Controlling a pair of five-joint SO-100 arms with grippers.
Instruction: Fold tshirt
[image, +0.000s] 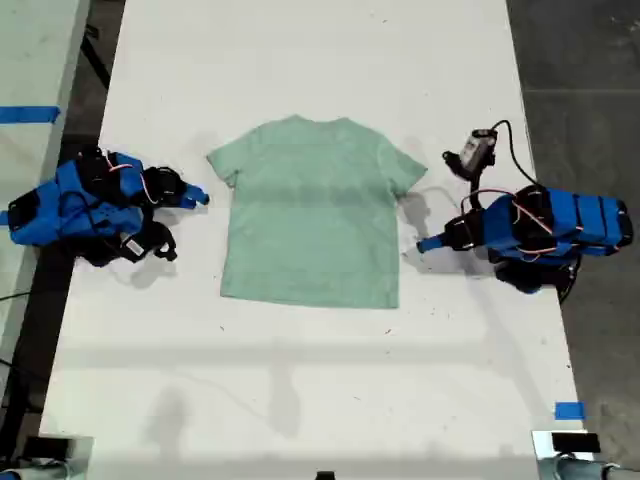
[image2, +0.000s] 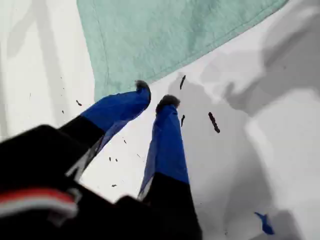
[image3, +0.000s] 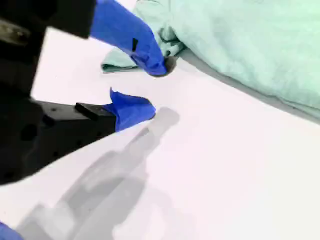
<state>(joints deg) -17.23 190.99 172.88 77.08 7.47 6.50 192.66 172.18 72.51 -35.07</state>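
**Operator:** Report position of the tshirt.

**Unit:** The tshirt (image: 312, 210) lies flat and spread open on the white table (image: 300, 380), collar edge away from the camera and hem toward it in the exterior view. Both sleeves are extended. No fold is present.

**Operator:** Report my first gripper.

**Unit:** My first gripper (image: 428, 243) lies just beside the tshirt's side edge, below the sleeve on the exterior view's right, pointing toward the cloth. In the first wrist view, my first gripper (image2: 155, 94) has its two blue fingers parted by a narrow gap. Nothing is between them. The tips sit at the cloth's edge; contact with the cloth cannot be confirmed.

**Operator:** Report my second gripper.

**Unit:** My second gripper (image: 200, 197) lies just beside the tshirt's opposite sleeve, on the exterior view's left, pointing toward it. In the second wrist view, my second gripper (image3: 152, 87) has its jaws moderately apart and empty. One fingertip is at the rumpled sleeve edge; the other is over bare table.
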